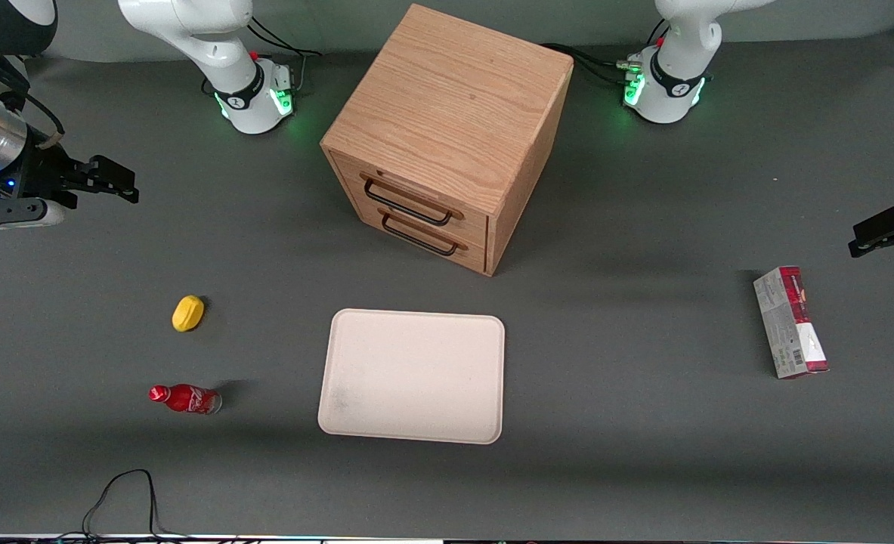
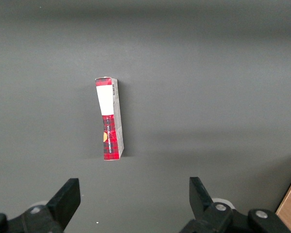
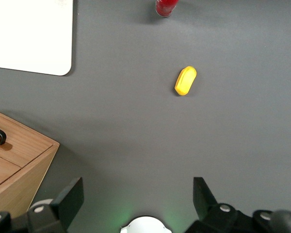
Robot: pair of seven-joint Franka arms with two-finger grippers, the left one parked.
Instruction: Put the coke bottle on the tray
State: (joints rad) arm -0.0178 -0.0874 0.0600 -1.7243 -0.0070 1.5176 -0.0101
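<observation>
Looking from the front, I count one coke bottle [image 1: 186, 398], lying on its side on the bench [image 1: 643, 453] beside the one tray [image 1: 413, 375], toward the working arm's end. One yellow object [image 1: 188, 313] sits farther from the camera than the bottle. One cabinet [image 1: 447, 136] shows two shut drawers; one carton [image 1: 790, 323] lies toward the parked arm's end. The tray holds nothing. The gripper [image 1: 118, 183] hangs well above the bench, apart from the bottle.

From the right wrist, I see its fingers [image 3: 68, 199] spread open, holding nothing.
</observation>
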